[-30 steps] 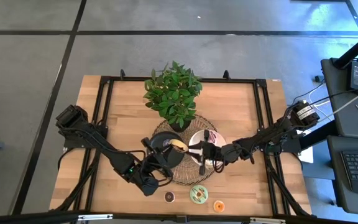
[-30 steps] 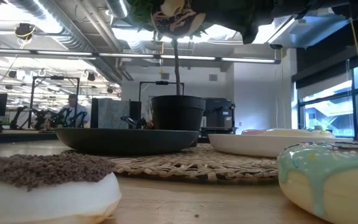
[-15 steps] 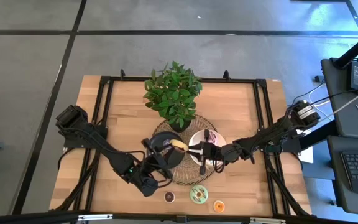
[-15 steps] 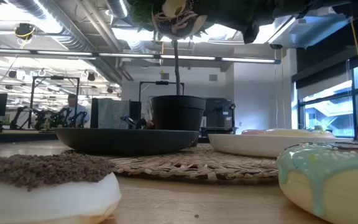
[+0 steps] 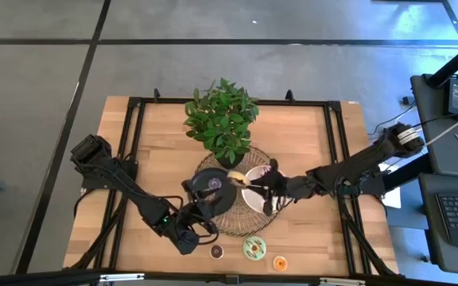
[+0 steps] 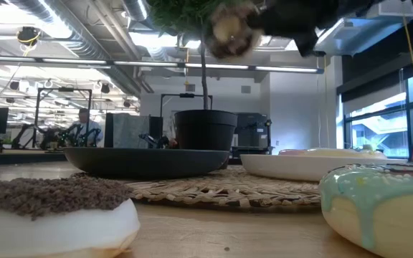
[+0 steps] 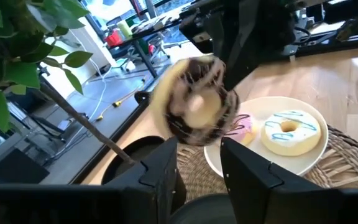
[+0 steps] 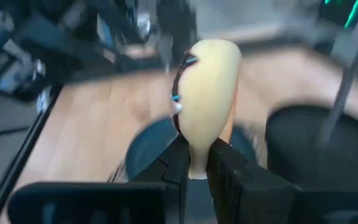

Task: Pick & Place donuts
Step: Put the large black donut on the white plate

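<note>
My right gripper (image 5: 246, 182) holds a cream donut with brown drizzled icing (image 5: 235, 178) in the air between the black plate (image 5: 205, 195) and the white plate (image 5: 258, 202). It shows blurred at the top of the low view (image 6: 228, 32). My left gripper (image 7: 197, 165) is open just short of this donut (image 7: 194, 102) and touches nothing. A pink donut (image 7: 245, 127) and a white, blue-striped donut (image 7: 289, 130) lie on the white plate. A brown-sprinkled donut (image 5: 217, 251), a green one (image 5: 254, 249) and an orange one (image 5: 279, 262) lie flat on the table near its near edge. My right gripper pinches the donut between its two fingers at the part of the rim nearest the wrist (image 8: 194, 146), one finger on each flat face. The fingers reach in from the table's right side. The donut stands on edge beyond the fingertips, lifted clear of both plates.
Both plates sit on a round woven mat (image 5: 233, 224). A potted plant (image 5: 223, 123) stands just beyond it, its leaves spreading over the mat's far part. The brown-sprinkled donut (image 6: 52, 208) and the green one (image 6: 378, 208) fill the front of the low view.
My left gripper has drawn back toward the table's near-left corner, uncovering more of the black plate. The right gripper has moved slightly toward the table's right and far edges. The donut has stayed in the air and shifted slightly toward the right and far edges.
</note>
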